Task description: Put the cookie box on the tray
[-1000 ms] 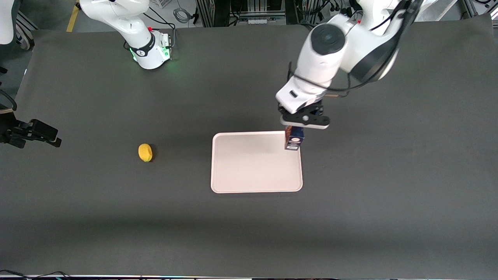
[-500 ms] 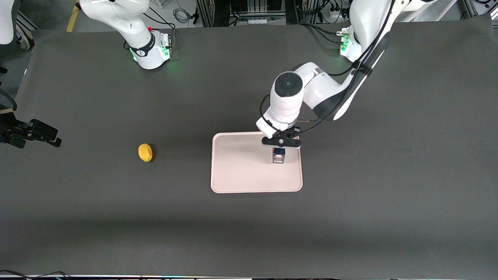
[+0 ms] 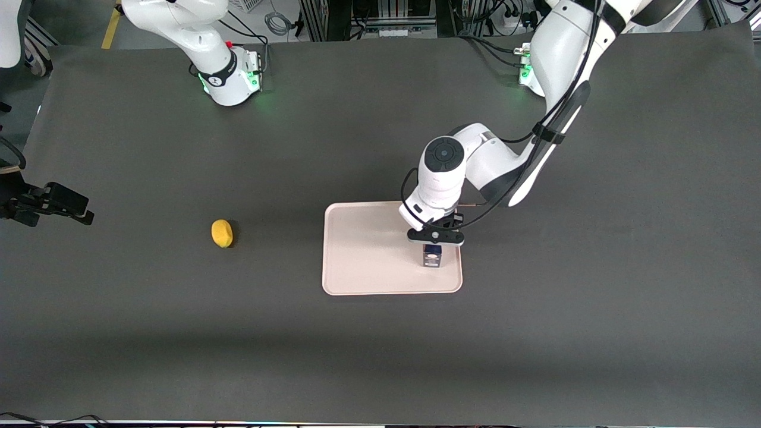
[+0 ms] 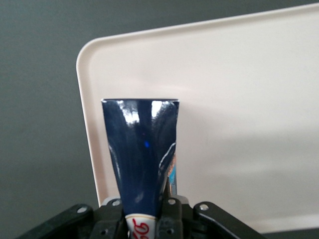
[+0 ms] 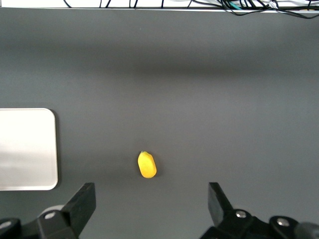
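Observation:
The pale pinkish tray (image 3: 368, 261) lies flat on the dark table, also seen in the left wrist view (image 4: 239, 99) and the right wrist view (image 5: 25, 149). The navy cookie box (image 3: 432, 257) stands upright over the tray's end toward the working arm, its lower end at or just above the tray floor. My left gripper (image 3: 434, 241) is directly above it, shut on the box. In the left wrist view the gripper (image 4: 144, 219) clamps the glossy blue cookie box (image 4: 142, 154) between its fingers (image 4: 170, 211), the box squeezed narrow at the grip.
A small yellow rounded object (image 3: 222, 233) lies on the table toward the parked arm's end, well apart from the tray; it shows too in the right wrist view (image 5: 147, 165). The dark mat (image 3: 594, 267) surrounds the tray on all sides.
The left arm has carried the cookie box from the tray's corner farthest from the front camera inward and nearer the camera, lowering it over the tray floor. The grip stays the same.

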### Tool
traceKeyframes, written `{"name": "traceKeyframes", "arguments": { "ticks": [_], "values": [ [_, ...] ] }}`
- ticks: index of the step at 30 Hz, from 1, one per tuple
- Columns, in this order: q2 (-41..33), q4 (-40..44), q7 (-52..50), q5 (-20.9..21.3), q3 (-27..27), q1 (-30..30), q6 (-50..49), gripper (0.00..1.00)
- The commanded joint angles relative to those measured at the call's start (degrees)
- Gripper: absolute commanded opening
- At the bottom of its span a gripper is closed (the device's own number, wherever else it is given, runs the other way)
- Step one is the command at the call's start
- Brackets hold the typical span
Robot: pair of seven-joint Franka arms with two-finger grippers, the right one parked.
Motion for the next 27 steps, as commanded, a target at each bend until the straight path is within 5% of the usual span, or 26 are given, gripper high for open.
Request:
{"name": "traceKeyframes", "arguments": {
  "ticks": [1,5,10,14,27],
  "values": [
    [1.59,2.01,-1.06,1.42,1.75,-2.0,1.01,0.24],
    [1.68,1.93,-1.42,1.42,1.93,-2.44,0.92,0.34],
    [1.94,1.93,-1.51,1.33,2.28,-2.44,1.01,0.57],
    [1.94,2.01,-1.51,1.24,2.98,-2.44,1.27,1.0],
    [-0.51,2.8,-1.68,-0.95,3.34,-2.35,0.83,1.0]
  ]
}}
